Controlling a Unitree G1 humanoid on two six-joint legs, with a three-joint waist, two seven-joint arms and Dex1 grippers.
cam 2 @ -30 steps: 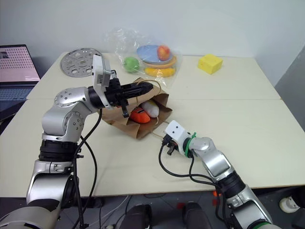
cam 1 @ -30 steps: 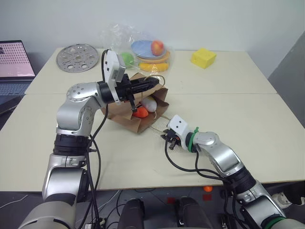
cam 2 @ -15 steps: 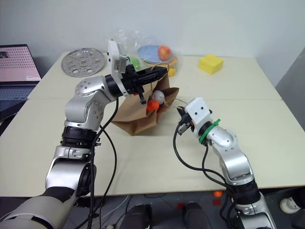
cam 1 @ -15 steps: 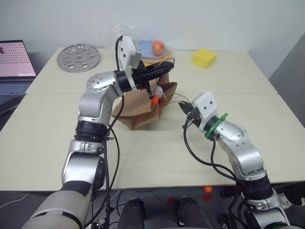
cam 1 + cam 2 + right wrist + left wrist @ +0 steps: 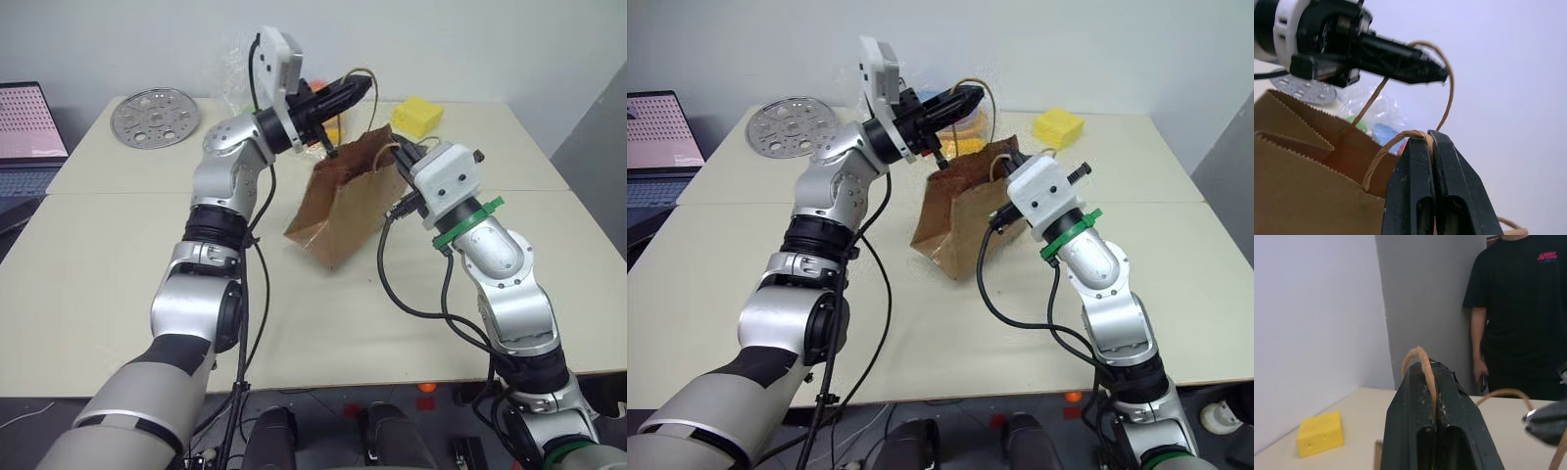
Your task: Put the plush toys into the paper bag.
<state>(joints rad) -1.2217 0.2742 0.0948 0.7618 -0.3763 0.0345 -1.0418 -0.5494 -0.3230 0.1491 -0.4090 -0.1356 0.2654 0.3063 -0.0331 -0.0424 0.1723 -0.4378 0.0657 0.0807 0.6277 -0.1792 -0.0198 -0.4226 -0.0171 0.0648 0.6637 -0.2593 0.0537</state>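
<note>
Paper bag (image 5: 348, 211) sits centre frame in the head views, hanging upright and a bit tilted, its lower corner at or on the table (image 5: 118, 274), mouth up. Only the upper inner walls of the bag visible from the head views; the right wrist view looks over the serrated rim into a dark interior, contents can't be made out. Plush toys not discernible anywhere, can't tell if they're in the bag. Left gripper (image 5: 361, 88) upper centre of frame, above the bag's far edge, fingers pressed together on a tan loop handle (image 5: 1422, 367); the loop arcs over the fingertips in the left wrist view. Right gripper (image 5: 1428, 142) right of centre at the bag's near-right rim, fingers together, clamped on the other loop handle (image 5: 1388, 149), seen close in the right wrist view. Behind the bag, upper centre, a clear crinkled plastic bag (image 5: 1369, 105) holding round coloured items, green and blue ones partly visible. Yellow block (image 5: 417, 117) upper right on the table, well apart from the bag. Perforated metal disc (image 5: 155, 118) upper left on the table. Laptop (image 5: 27, 127) at far left edge. Person in a black T-shirt (image 5: 1520, 308) standing beyond the table in the left wrist view.
</note>
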